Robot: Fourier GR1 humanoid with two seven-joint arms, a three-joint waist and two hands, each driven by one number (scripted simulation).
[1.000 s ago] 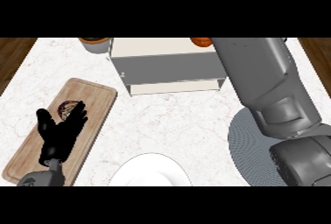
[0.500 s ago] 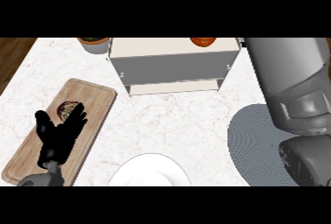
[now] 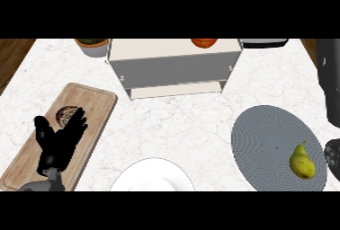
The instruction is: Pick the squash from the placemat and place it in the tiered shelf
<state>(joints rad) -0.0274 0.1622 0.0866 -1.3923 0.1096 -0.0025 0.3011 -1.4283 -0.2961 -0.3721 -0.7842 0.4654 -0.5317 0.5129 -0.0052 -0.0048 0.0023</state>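
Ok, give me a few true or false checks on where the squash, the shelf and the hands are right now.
1. The squash lies on the grey placemat. True.
2. The squash already sits in the tiered shelf. False: it is on the placemat, at the counter's right side, apart from the shelf.
3. The left hand is open over the wooden cutting board. True.
4. The right hand is curled round the squash. False: nothing grips the squash; only the right arm shows at the right edge.
5. A white plate lies at the lower edge, between board and placemat. True.
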